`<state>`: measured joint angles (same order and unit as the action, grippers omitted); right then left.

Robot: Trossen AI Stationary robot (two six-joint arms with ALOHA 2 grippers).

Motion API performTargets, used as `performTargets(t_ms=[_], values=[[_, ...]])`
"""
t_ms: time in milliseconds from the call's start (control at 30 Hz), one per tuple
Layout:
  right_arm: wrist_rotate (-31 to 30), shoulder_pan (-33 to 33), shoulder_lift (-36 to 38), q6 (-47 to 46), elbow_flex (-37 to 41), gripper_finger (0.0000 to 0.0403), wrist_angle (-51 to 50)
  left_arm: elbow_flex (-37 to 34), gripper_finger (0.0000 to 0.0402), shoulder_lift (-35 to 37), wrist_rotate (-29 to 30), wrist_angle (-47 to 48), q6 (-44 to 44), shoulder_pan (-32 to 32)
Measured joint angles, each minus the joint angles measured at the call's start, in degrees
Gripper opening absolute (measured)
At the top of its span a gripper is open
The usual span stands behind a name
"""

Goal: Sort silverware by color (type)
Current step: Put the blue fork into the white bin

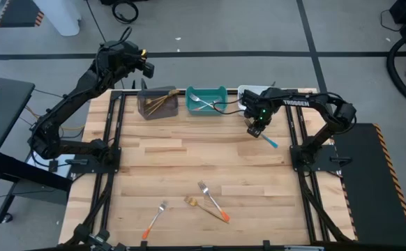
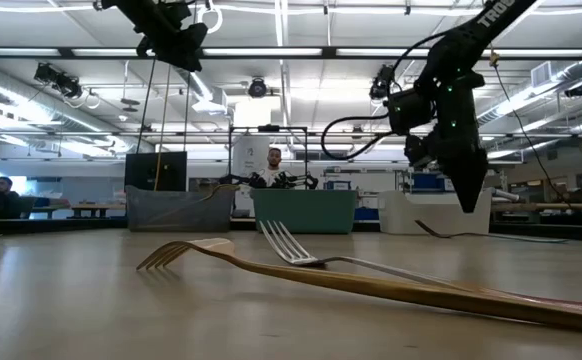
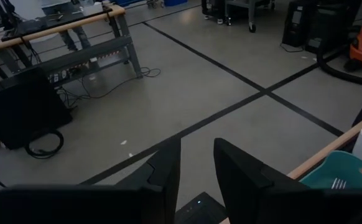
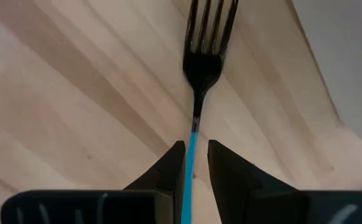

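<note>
Only the right wrist view showed this plainly: the right end effector (image 4: pixel 195 163) was still open above the blue handle of a fork (image 4: pixel 204 59), its tines pointing out over the wood beside a pale bin wall (image 4: pixel 349 50). From above, that fork (image 1: pixel 269 139) lay toward the surface's far right, near the white bin (image 1: pixel 245 90). The left end effector (image 1: pixel 147 68) sat raised beyond the far edge by the grey bin (image 1: pixel 157 102), its fingers (image 3: pixel 165 171) slightly parted and holding nothing, looking over the floor. The teal bin (image 1: pixel 206 100) held a fork. Near the front edge lay two orange-handled forks (image 1: pixel 154 219) (image 1: pixel 213 201) and a gold fork (image 1: pixel 192 202). In the low view the gold fork (image 2: pixel 371 285) crossed the foreground, hiding little of the fork behind it; a seated person (image 2: pixel 273 165) showed behind the bins.
</note>
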<state>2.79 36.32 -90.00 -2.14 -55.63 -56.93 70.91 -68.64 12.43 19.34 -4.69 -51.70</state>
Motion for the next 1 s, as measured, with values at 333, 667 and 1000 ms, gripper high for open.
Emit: performTargets(t_ms=[333, 667, 1000], values=[[-1.55, 0.02, 0.02, -3.60, 4.64, 0.0077, 8.71, 0.00, 0.0105, 0.02, 0.00, 0.48, 0.07, 0.00], [-1.67, -0.08, 0.04, -5.18, 10.03, 0.0077, 14.34, -0.04, 0.0105, 0.00, 0.00, 0.43, 0.10, 0.00], [-3.01, -0.20, 0.36, -5.30, 11.93, 0.0043, 16.82, -0.04, 0.0105, 0.01, 0.00, -0.36, 0.09, 0.00]])
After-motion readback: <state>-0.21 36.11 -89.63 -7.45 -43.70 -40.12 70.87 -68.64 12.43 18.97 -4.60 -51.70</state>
